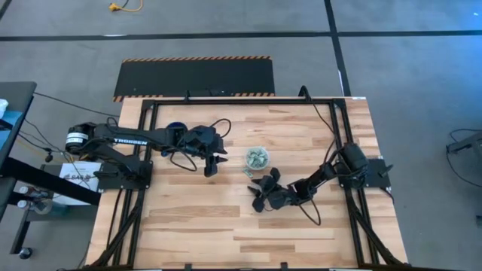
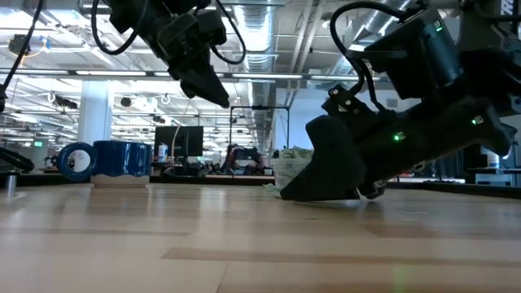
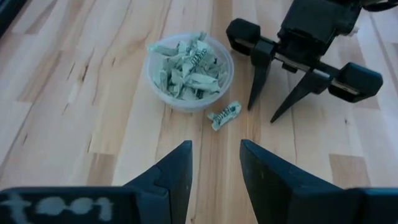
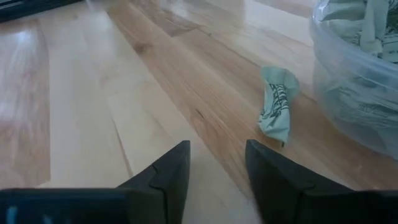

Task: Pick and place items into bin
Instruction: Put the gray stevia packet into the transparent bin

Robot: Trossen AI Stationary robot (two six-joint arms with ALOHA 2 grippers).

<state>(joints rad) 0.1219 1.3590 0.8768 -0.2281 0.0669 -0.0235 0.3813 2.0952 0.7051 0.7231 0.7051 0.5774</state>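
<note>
The clear plastic cup (image 1: 257, 157) (image 3: 189, 68) (image 4: 354, 87) stands on its base at the table's middle, filled with pale green-and-white wrapped pieces. One loose piece (image 3: 224, 114) (image 4: 277, 106) (image 1: 247, 172) lies flat on the wood just beside the cup's near side. My right gripper (image 1: 260, 188) (image 3: 262, 112) (image 4: 216, 158) is open and low over the table. It stands to the right of the loose piece without touching it. My left gripper (image 1: 211, 168) (image 3: 216, 152) (image 2: 216, 94) is open and raised above the table, left of the cup.
A dark blue mug (image 2: 122, 159) stands at the far left part of the table, behind my left arm. Bare wood (image 1: 226, 226) stretches along the near side.
</note>
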